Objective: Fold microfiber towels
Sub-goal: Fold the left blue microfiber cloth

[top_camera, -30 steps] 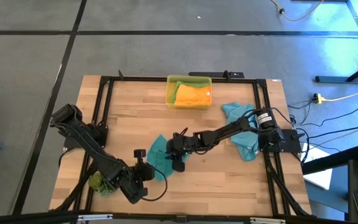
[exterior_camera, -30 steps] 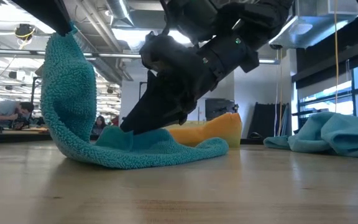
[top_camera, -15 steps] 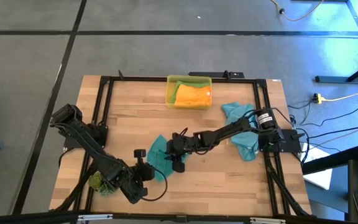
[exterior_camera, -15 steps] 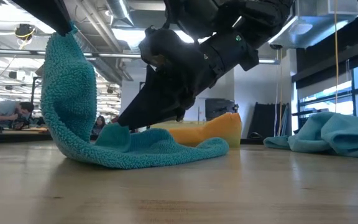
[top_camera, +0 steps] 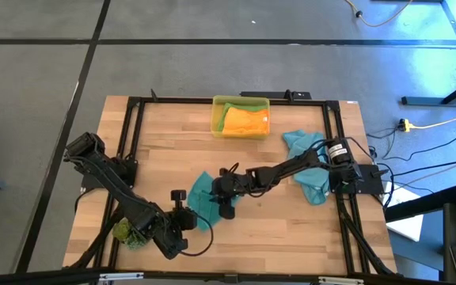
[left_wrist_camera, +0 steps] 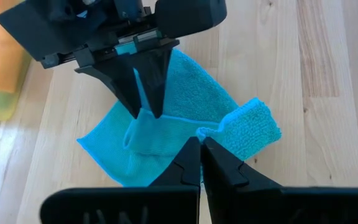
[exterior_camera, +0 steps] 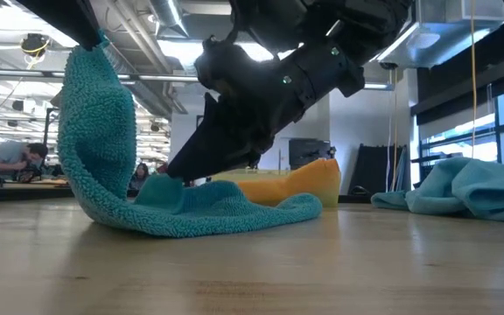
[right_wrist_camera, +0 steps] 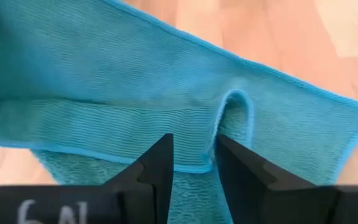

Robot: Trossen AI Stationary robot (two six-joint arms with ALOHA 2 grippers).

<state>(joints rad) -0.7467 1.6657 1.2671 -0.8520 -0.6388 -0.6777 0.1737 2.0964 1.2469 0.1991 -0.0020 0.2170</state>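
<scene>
1. Near the middle of the desk (top_camera: 291, 229), a little toward its front edge, lies the teal-blue towel (top_camera: 202, 192) being folded, partly flat and partly lifted.
2. The left end effector (left_wrist_camera: 201, 148), fingers pressed together, pinches one corner of this towel and holds it raised; the low view shows the cloth hanging from that grip in a tall curl. Judged from this, the lift is meant to carry the corner over the flat part.
3. The right end effector (right_wrist_camera: 194, 160), reaching in from the desk's right side, has its fingers narrowly apart around a small ridge of the towel's hemmed edge. It is likely about to close on that edge to pick it up.
4. A second teal-blue towel (top_camera: 307, 162) sits crumpled near the right edge, unfolded.
5. An orange towel (top_camera: 245, 120) rests inside the yellow bin (top_camera: 217, 107) at the back edge.
6. A green tuft (top_camera: 122, 230) lies near the front left corner, beside the left arm.
</scene>
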